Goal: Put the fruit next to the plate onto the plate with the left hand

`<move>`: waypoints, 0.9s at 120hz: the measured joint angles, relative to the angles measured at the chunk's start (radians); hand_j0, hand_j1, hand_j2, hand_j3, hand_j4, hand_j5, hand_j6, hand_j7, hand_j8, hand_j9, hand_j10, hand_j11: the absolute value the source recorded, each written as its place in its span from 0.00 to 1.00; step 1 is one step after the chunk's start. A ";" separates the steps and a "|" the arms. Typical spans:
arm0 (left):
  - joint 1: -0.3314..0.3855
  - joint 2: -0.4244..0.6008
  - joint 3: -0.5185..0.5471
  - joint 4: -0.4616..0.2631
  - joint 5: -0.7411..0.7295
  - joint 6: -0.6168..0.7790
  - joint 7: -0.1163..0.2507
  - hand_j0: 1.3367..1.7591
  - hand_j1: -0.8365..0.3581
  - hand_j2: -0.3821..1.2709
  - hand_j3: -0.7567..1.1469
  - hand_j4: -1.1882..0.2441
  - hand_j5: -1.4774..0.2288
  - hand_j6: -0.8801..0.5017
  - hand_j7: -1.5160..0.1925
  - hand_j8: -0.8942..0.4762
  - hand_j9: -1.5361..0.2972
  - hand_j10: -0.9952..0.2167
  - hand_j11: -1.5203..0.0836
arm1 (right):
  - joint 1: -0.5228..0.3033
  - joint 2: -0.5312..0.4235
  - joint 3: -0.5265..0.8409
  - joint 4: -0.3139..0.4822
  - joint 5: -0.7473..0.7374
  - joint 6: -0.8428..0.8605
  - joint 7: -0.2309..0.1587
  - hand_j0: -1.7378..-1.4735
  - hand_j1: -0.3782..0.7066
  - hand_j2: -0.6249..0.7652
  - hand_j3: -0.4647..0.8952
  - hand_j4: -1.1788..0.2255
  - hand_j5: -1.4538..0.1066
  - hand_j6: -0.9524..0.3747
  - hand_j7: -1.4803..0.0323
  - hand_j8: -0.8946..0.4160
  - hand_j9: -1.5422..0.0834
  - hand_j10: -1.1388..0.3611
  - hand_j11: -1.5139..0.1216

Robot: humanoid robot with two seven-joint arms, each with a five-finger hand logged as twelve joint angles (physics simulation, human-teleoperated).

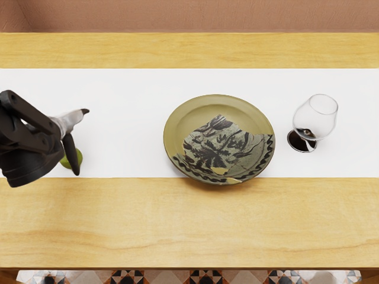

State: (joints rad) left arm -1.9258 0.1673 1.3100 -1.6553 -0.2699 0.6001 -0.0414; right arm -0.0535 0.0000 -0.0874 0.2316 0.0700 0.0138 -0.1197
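Green fruit (79,157) sits on the table (189,219), at the left end of the white cloth (130,89), well apart from the plate (177,118). We see the left robot hand (47,142) right over it, hiding part of it, so we think it is there to pick it up. We cannot tell if the robot hand is holding the fruit yet. The plate has dark leaves painted on it. A glass (315,118) stands to its right, out of the way. We see no words anywhere.

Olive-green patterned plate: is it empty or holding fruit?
Empty: the olive-green patterned plate shows only its dark pattern; the small green fruit lies apart, at the left hand.
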 joint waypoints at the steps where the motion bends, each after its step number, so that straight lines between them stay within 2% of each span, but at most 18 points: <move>1: 0.001 0.000 0.000 -0.002 0.002 0.000 0.000 0.76 0.98 0.23 0.40 0.82 0.86 0.63 0.88 0.65 0.83 0.81 0.94 | 0.000 0.000 0.000 0.000 0.000 0.000 0.000 0.30 0.04 0.45 0.34 0.83 0.92 0.71 0.97 0.67 0.94 0.75 0.91; 26: 0.051 0.001 0.036 -0.003 0.021 0.002 0.001 0.76 0.98 0.23 0.40 0.82 0.86 0.63 0.88 0.64 0.83 0.81 0.94 | 0.000 0.000 0.000 0.000 0.000 0.000 0.000 0.30 0.04 0.45 0.34 0.83 0.92 0.71 0.97 0.67 0.94 0.75 0.91; 73: 0.072 -0.008 0.029 0.028 -0.045 0.009 0.000 0.76 0.78 0.26 0.40 0.68 0.71 0.48 0.73 0.50 0.69 0.65 0.78 | 0.000 0.000 0.000 0.000 0.000 0.000 0.000 0.30 0.04 0.45 0.34 0.83 0.92 0.71 0.97 0.67 0.94 0.75 0.91; 108: 0.085 -0.017 0.009 0.029 -0.054 0.011 0.000 0.76 0.72 0.26 0.40 0.64 0.66 0.44 0.68 0.45 0.64 0.59 0.72 | 0.000 0.000 0.000 0.000 0.000 0.000 0.000 0.30 0.04 0.45 0.34 0.83 0.92 0.71 0.97 0.67 0.94 0.75 0.91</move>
State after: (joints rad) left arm -1.8408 0.1502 1.3188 -1.6261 -0.3235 0.6107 -0.0410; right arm -0.0535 0.0000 -0.0874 0.2316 0.0698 0.0138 -0.1197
